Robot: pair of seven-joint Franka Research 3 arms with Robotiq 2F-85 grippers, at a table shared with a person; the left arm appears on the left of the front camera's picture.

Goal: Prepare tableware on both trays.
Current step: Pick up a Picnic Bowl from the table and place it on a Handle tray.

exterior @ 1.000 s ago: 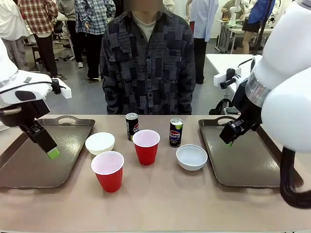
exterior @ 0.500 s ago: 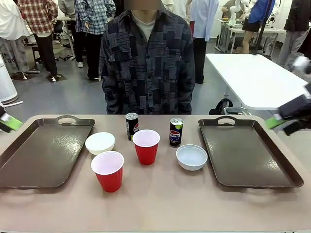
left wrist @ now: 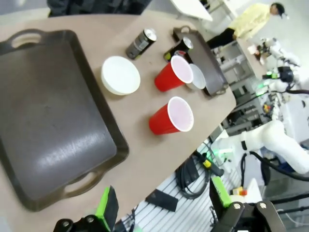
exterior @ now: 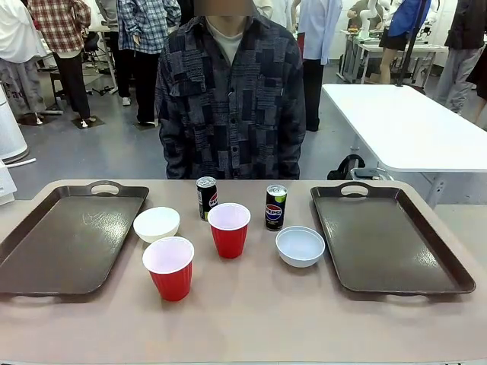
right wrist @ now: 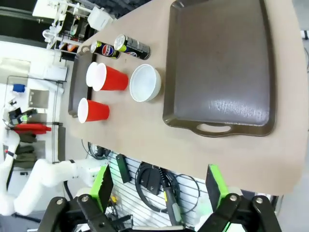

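Two dark brown trays lie at the table's ends, the left tray (exterior: 68, 243) and the right tray (exterior: 388, 243), both bare. Between them stand two red cups (exterior: 169, 268) (exterior: 229, 230), two white bowls (exterior: 157, 223) (exterior: 300, 245) and two black Pepsi cans (exterior: 206, 198) (exterior: 275, 206), all upright. My left gripper (left wrist: 163, 200) hangs open high above and outside the left tray (left wrist: 48, 121). My right gripper (right wrist: 158, 186) is open too, high beyond the right tray's (right wrist: 222, 67) handle end. Neither holds anything.
A person in a dark patterned shirt (exterior: 228, 99) stands at the far side of the table, hands out of sight. A white table (exterior: 396, 122) stands behind on the right. Cables and floor clutter (left wrist: 188, 179) lie below the table's edge.
Both arms have pulled back out of the front view, the left one to the left and the right one to the right. The tableware and trays have not moved.
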